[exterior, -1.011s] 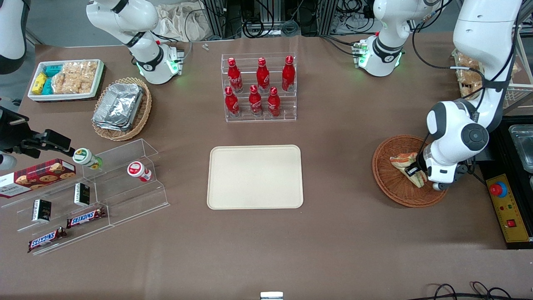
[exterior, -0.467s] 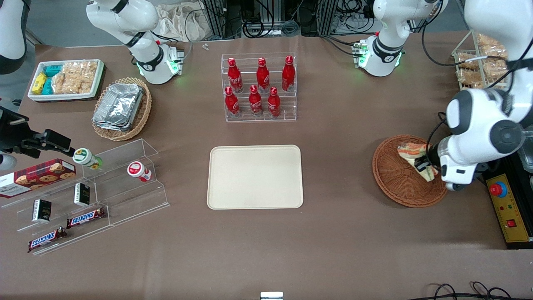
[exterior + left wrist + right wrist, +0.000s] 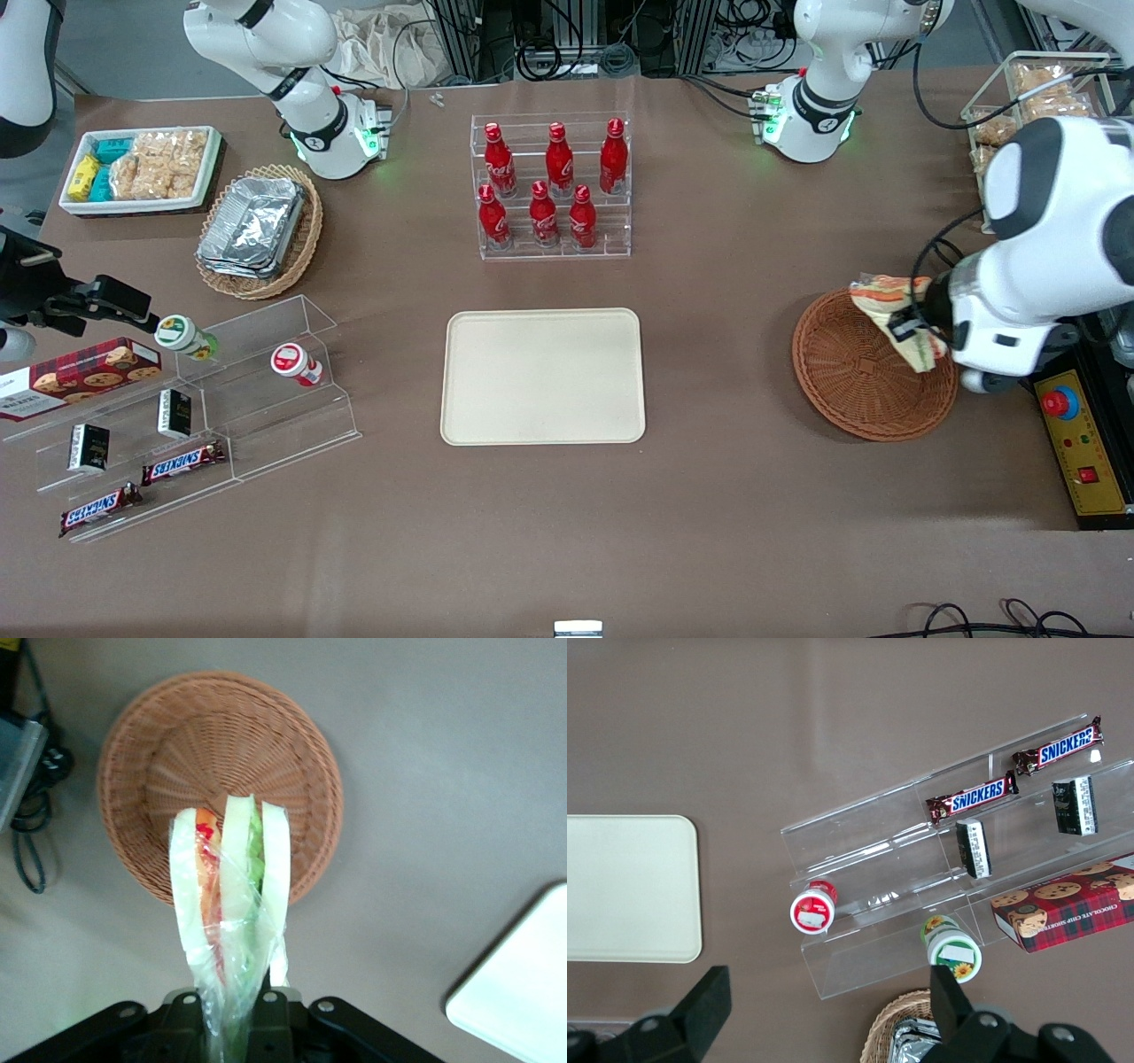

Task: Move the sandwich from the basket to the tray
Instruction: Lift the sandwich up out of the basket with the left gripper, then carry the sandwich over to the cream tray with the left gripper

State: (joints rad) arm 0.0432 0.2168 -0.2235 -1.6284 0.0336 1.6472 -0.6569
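My gripper is shut on the wrapped sandwich and holds it in the air above the round reddish-brown basket, over the rim toward the working arm's end. In the left wrist view the sandwich hangs from the gripper, pale bread with red, orange and green layers in clear wrap, high above the empty basket. The cream tray lies bare at the table's middle; a corner of the tray shows in the wrist view too.
A clear rack of red bottles stands farther from the camera than the tray. A tan oval basket with foil containers, a white snack tray and clear shelves of snacks lie toward the parked arm's end. A control box sits beside the basket.
The gripper has risen with the sandwich out of the basket, drifting toward the working arm's end. The basket now lies empty.
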